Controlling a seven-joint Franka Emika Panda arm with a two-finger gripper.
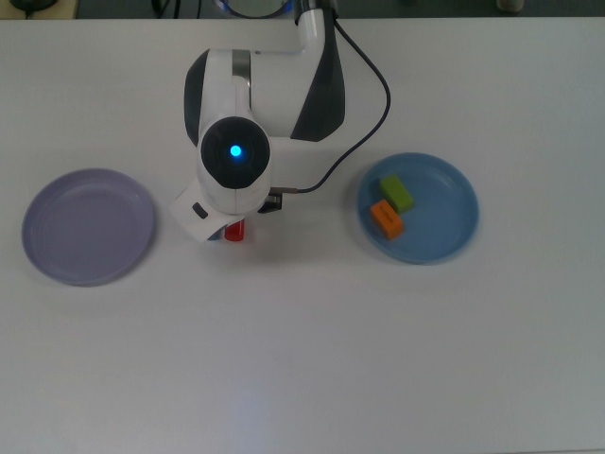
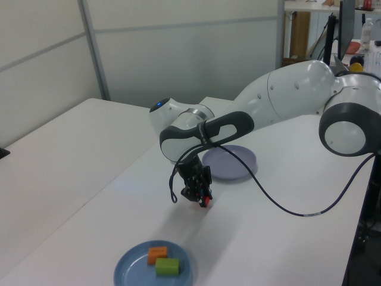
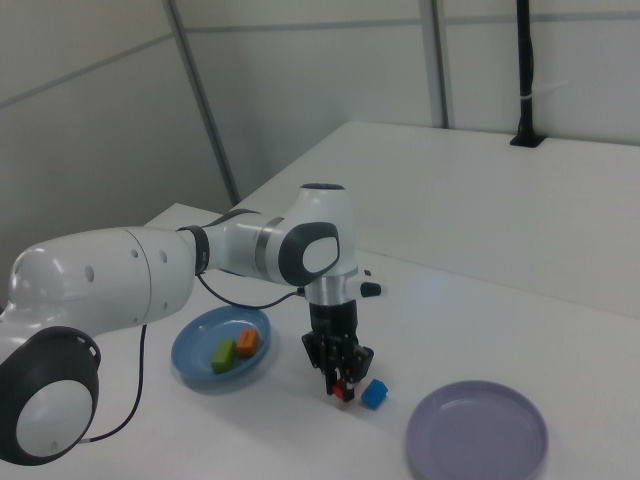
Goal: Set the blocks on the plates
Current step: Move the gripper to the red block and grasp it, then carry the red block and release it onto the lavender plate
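small red oblong block (image 3: 345,389) between the jaws of the black two-finger gripper (image 3: 341,386), seemingly clamped; blue cube (image 3: 374,393) just beside. best lifted straight, clear of the cube, toward the lavender round plate (image 3: 478,430).
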